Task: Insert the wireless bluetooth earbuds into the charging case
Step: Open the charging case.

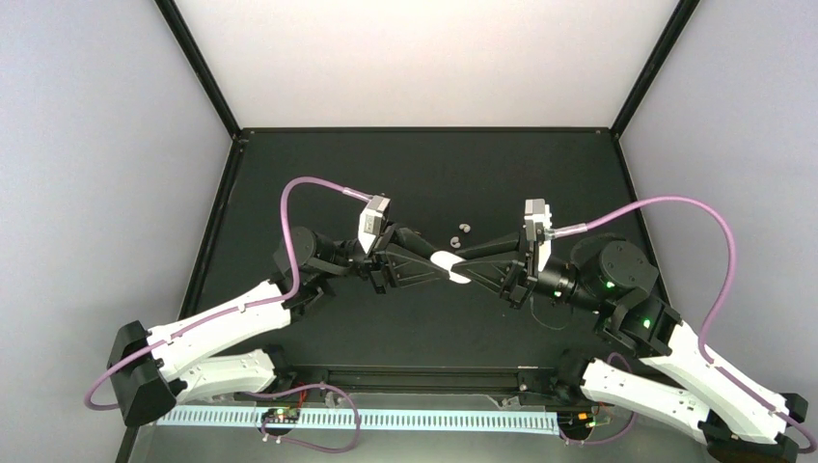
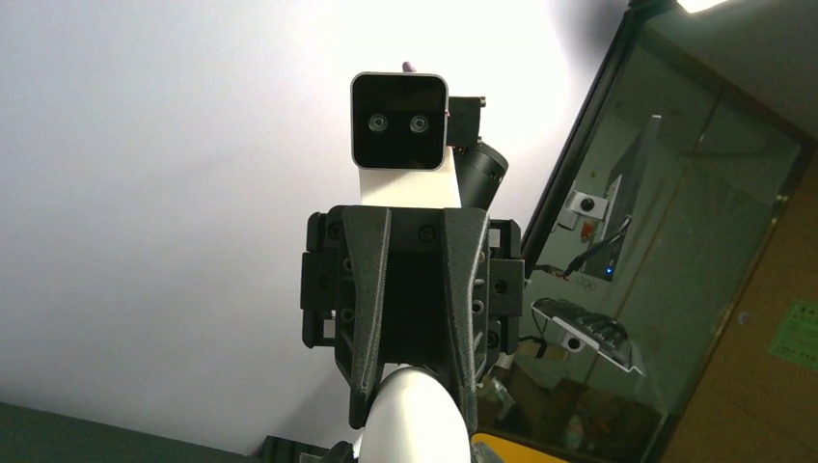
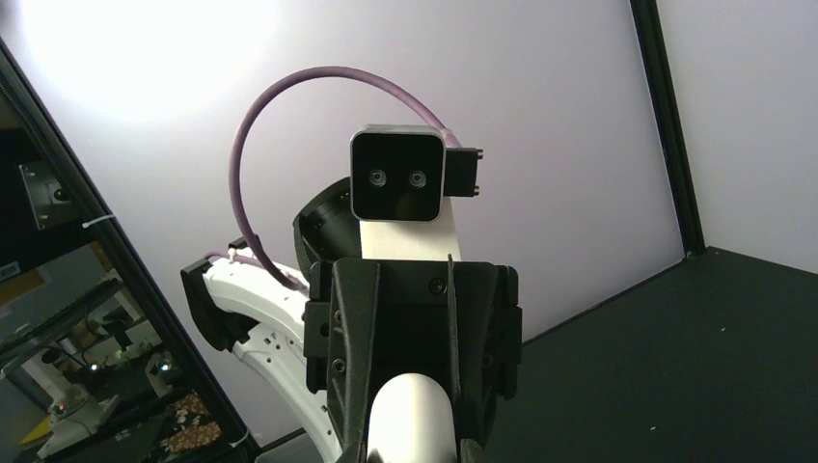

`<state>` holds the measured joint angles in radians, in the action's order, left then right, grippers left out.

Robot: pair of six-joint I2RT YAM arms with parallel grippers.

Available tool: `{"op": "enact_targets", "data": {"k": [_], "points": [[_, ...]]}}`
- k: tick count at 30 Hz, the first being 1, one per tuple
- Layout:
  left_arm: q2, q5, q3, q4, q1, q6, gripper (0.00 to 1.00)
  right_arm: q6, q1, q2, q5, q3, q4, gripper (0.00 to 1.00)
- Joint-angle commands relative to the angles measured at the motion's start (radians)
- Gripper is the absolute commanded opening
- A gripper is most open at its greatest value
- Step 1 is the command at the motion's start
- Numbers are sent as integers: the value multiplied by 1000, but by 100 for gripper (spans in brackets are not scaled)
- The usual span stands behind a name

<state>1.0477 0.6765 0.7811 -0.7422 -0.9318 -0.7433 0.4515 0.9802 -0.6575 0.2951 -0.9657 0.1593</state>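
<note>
Arms meet nose to nose mid-table. Left gripper [image 1: 440, 261] and right gripper [image 1: 464, 272] each pinch the case [image 1: 449, 266] from opposite ends. Case is smooth glossy white plastic with a rounded pill shape; can't tell whether the lid is up. Fingers [image 2: 371, 289] are black ribbed plastic wedges tapering to the tips. Two earbuds [image 1: 463, 230] lie loose on the matte black table [image 1: 318, 164], just behind the case. They show as tiny light-grey lumps side by side, too small for detail.
</note>
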Motion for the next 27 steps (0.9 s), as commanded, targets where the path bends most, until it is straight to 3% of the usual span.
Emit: {"op": "enact_targets", "data": {"k": [1,8,11,14,19,27], "points": [[4,2,1,-41,-9,-17,32,-3,-3,16,-23,19,-52,14],[9,23,2,-40,-10,-14,31,1,-3,24,-30,29,-61,15],[12,36,5,-37,-10,-1,13,1,-3,24,-31,31,-63,18],[7,49,9,-31,-10,19,2,-5,-3,27,-28,24,-55,29],[-12,67,11,1,-10,84,2,-48,-3,18,-35,-17,33,44],[-63,63,21,96,-10,212,2,-92,-3,-28,-10,-81,152,57]]}}
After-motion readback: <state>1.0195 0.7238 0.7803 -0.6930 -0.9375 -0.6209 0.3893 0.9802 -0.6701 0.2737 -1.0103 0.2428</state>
